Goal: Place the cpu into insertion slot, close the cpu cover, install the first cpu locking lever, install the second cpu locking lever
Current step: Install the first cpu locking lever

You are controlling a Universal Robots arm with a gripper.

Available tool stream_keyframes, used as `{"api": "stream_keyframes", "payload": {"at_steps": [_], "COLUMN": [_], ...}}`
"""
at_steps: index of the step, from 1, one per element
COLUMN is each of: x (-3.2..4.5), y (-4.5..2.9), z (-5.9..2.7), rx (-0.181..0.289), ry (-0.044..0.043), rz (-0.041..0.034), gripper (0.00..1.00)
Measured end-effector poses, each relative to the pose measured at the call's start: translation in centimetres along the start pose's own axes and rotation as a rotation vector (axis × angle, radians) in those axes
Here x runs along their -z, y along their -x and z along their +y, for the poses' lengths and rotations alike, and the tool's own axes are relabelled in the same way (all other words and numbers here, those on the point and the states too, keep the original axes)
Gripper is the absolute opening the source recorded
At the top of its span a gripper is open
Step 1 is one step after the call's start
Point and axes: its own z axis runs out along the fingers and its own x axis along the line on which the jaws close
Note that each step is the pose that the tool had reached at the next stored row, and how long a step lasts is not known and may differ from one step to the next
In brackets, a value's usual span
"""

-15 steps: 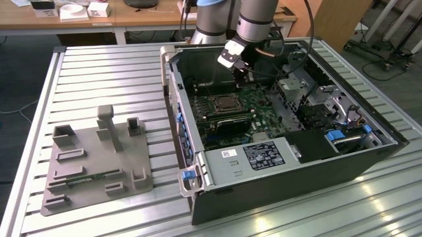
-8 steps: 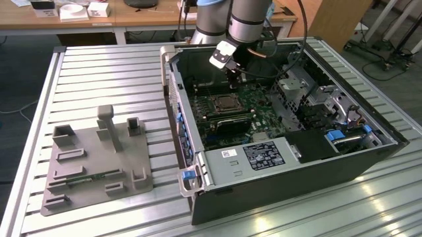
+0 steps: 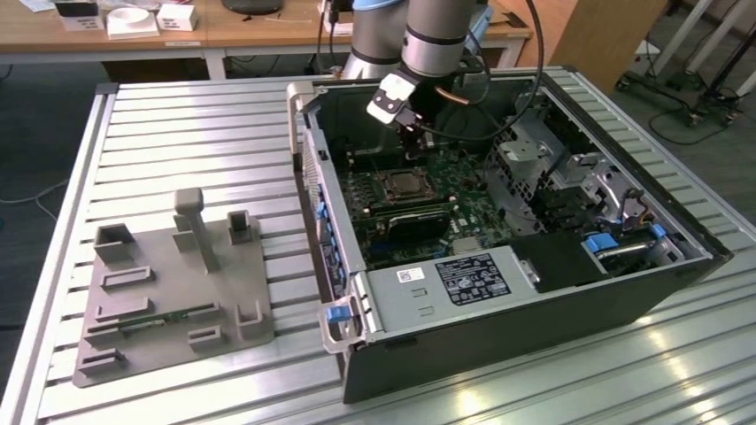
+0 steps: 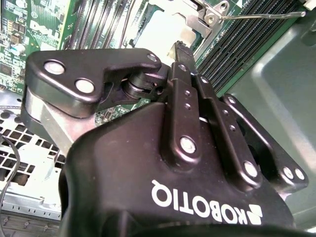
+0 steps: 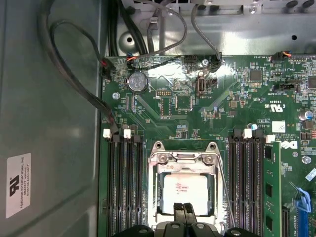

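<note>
Fingers (image 5: 180,216) together above the cpu (image 5: 183,190), the arm (image 3: 437,35) reaches into a computer case (image 3: 532,350) on a ribbed metal table (image 3: 189,124); wooden table (image 3: 236,31) at twelve o'clock.

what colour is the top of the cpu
Pale silver-grey. The cpu shows best in the first wrist view.

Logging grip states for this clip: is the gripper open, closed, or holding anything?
Gripper: fingers closed together with nothing visibly held between them, tips just above the cpu in its socket.
</note>
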Motion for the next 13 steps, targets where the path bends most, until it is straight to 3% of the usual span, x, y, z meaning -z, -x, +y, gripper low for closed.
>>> {"api": "stream_keyframes", "payload": {"at_steps": [13], "x": [0.0], "y": [0.0], "z": [-0.02], "rx": [0.003], "ry": [0.0], "rz": [0.0007], "gripper": [0.1]}}
